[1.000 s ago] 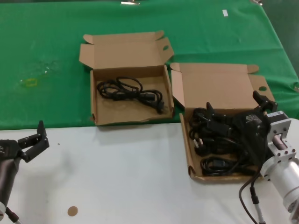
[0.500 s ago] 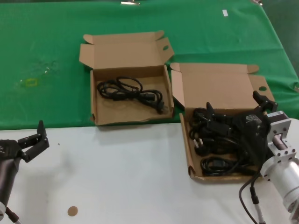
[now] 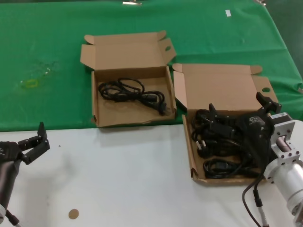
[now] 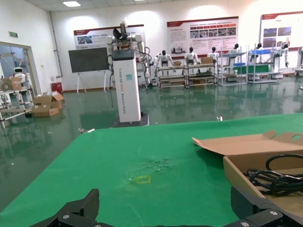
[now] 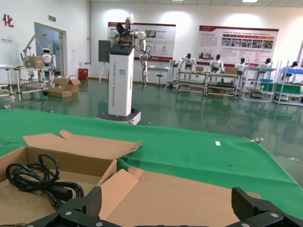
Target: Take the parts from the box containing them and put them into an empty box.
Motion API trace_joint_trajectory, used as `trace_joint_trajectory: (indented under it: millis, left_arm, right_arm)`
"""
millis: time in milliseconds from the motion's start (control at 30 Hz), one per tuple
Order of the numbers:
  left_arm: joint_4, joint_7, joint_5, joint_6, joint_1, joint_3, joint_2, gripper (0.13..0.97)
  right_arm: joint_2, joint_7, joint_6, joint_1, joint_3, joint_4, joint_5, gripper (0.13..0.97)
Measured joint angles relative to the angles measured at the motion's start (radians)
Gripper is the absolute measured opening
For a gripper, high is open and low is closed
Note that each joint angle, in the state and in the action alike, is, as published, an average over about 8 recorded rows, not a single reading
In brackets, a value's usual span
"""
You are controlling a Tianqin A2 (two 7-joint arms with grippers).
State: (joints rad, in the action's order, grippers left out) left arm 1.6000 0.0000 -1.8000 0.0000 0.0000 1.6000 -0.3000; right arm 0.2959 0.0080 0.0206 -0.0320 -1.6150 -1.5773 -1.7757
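The box containing the parts (image 3: 187, 151) is the right-hand cardboard box, with several black power cables (image 3: 215, 142) piled in it. My right gripper (image 3: 236, 104) hangs open over these cables and holds nothing. In the right wrist view its fingers (image 5: 87, 203) frame the box's bare lid (image 5: 189, 194). The other box (image 3: 97, 101), to the left on the green cloth, holds one black cable (image 3: 132, 92); this cable also shows in the right wrist view (image 5: 38, 177) and the left wrist view (image 4: 277, 179). My left gripper (image 3: 32, 142) is open and empty over the white table at the front left.
Green cloth (image 3: 47, 42) covers the far half of the table, white surface (image 3: 123, 179) the near half. A small brown disc (image 3: 73, 213) lies at the front left. A yellow mark (image 3: 31, 83) is on the cloth at the left.
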Motion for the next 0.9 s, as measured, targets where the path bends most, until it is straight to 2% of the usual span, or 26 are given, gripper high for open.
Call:
trace_joint_trajectory:
  millis: [900]
  left_arm:
    - [0.000, 0.000, 0.000, 0.000, 0.000, 0.000, 0.000, 0.966]
  right_arm:
    - [0.000, 0.000, 0.000, 0.000, 0.000, 0.000, 0.000, 0.966]
